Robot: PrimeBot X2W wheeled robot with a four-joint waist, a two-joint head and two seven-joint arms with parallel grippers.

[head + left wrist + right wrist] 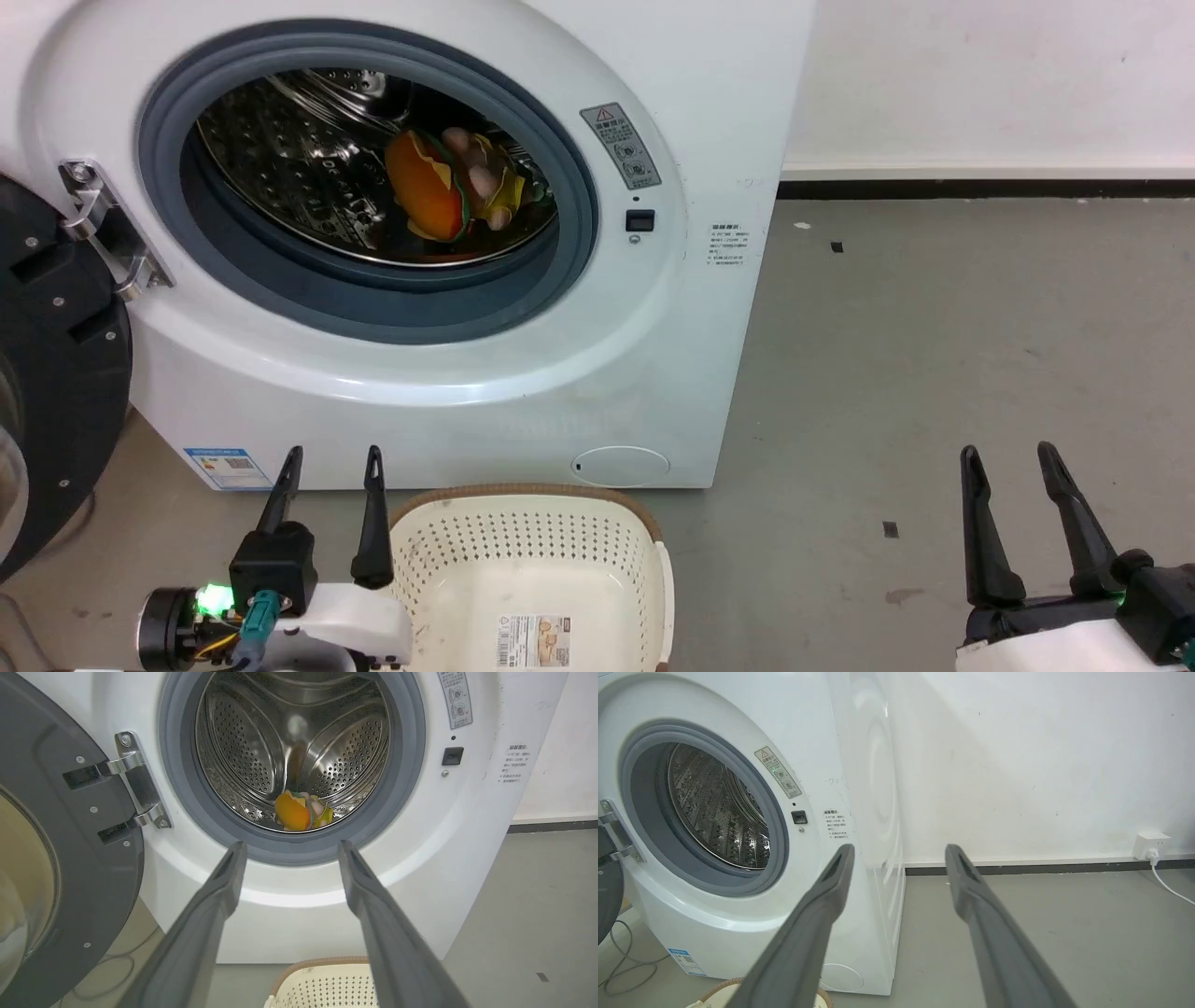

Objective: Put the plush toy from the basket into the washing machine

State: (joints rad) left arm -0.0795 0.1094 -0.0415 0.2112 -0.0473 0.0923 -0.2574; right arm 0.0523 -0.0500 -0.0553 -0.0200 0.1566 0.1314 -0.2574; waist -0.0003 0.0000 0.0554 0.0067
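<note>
The left jaws are spread wide apart and nothing is held between them. Their two dark fingers (373, 509) are raised just beside the left wall of the basket (523, 541). In the left wrist view they are aimed at the mouth of the washing machine (653, 327). The right jaws are likewise held open and empty, and their fingers (980, 532) are set over the floor (934, 373), well apart from the basket and to the right of the machine.

The basket is placed on the floor just in front of the machine. In the part of it that is in view, nothing is seen but the label sticker (534, 640) on its bottom. The plush toy (448, 187) is found inside the steel drum (280, 159), lying low on the perforated wall behind the grey rubber ring (373, 313). The black door (56, 373) is swung open at the left.

The transfer is therefore judged to be done: the toy is out of the basket and in the machine, and is gripped by neither arm. Nothing more appears to be required by the task as worded, since closing the door is not asked for.
</note>
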